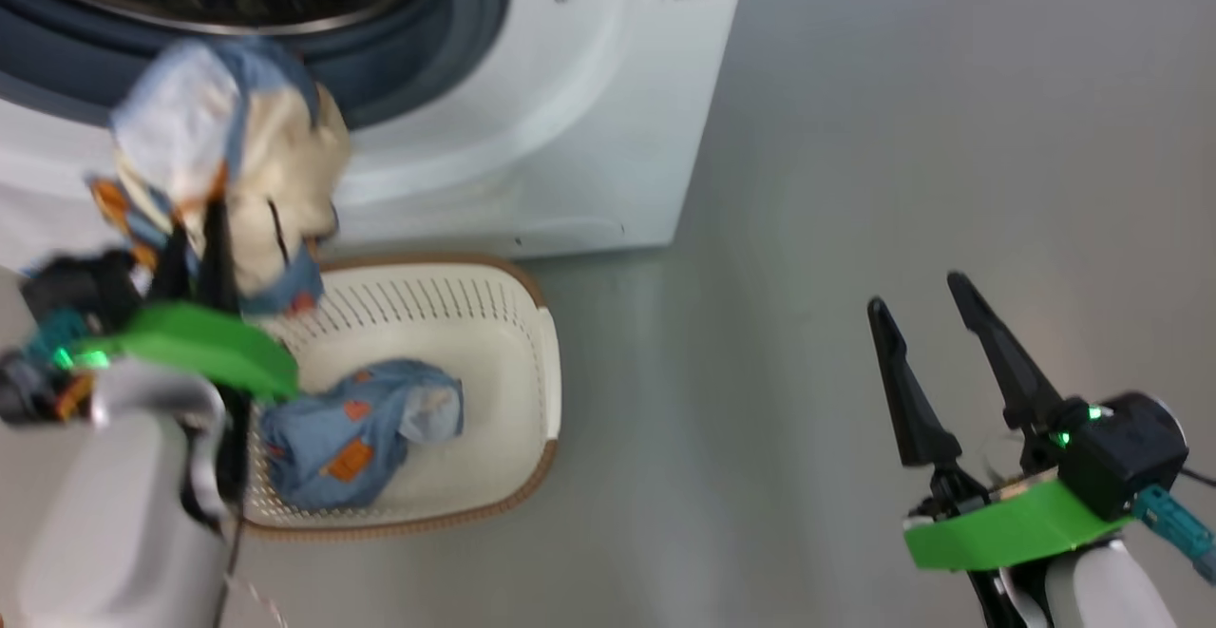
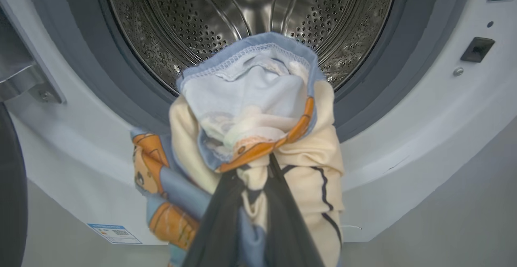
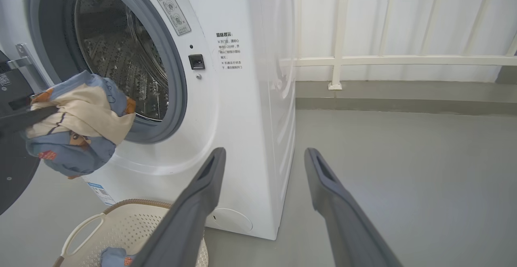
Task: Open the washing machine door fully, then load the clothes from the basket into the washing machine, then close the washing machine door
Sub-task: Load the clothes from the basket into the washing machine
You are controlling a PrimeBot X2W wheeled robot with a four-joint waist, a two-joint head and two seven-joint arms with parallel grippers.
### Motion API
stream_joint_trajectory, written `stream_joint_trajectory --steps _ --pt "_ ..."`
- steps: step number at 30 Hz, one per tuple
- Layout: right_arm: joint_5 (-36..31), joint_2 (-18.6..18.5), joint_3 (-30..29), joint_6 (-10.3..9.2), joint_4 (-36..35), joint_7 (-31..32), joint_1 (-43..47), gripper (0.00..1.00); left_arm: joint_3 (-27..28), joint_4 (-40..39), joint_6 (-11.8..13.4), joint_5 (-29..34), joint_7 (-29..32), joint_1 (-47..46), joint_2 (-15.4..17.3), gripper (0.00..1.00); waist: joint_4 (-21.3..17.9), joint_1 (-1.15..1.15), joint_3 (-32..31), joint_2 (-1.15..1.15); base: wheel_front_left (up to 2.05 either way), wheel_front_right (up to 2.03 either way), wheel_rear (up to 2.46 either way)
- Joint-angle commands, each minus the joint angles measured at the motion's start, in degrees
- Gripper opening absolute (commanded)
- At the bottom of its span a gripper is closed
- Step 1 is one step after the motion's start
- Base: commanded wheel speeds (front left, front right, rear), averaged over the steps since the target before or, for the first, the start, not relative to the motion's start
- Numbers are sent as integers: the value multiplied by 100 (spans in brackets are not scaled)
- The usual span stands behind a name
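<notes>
Clothes (image 2: 258,109), a blue-and-cream bundle, are pinched tight in the left gripper (image 2: 256,169), held at the lower rim of the washing machine (image 3: 238,109) opening, just before the drum (image 2: 242,12). Below, the basket (image 1: 546,371) holds a blue piece (image 1: 356,438) toward its left end. The right gripper (image 1: 915,292) hangs spread wide over the floor (image 1: 855,134).

basket (image 1: 548,362) before washing machine (image 1: 608,134) | some clothes (image 1: 361,433) in basket

drum (image 2: 250,8): shiny perforated steel; clothes (image 2: 258,105): soft cloth; basket (image 1: 456,305): matt perforated plastic, woven-look rim; washing machine (image 1: 589,134): smooth glossy white.
</notes>
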Motion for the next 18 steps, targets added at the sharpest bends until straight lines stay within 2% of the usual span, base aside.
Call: stream_joint_trajectory --steps 1,7,12,18 --pt "21 -28 156 9 -112 -75 -131 100 233 -52 -39 -64 23 -298 246 0 -245 0 648 0 0 0 0" --pt "97 -40 225 9 38 -213 -477 100 379 598 -265 -283 497 -1445 487 0 -467 0 1184 0 0 0 0" --pt "153 -52 299 9 178 -281 -638 100 380 1038 -494 -438 1177 -2338 737 0 -619 0 1455 0 0 0 0" --pt "218 -29 442 9 278 -313 -830 100 380 1373 -589 -438 1683 -3255 1070 0 -813 0 1712 0 0 0 0"
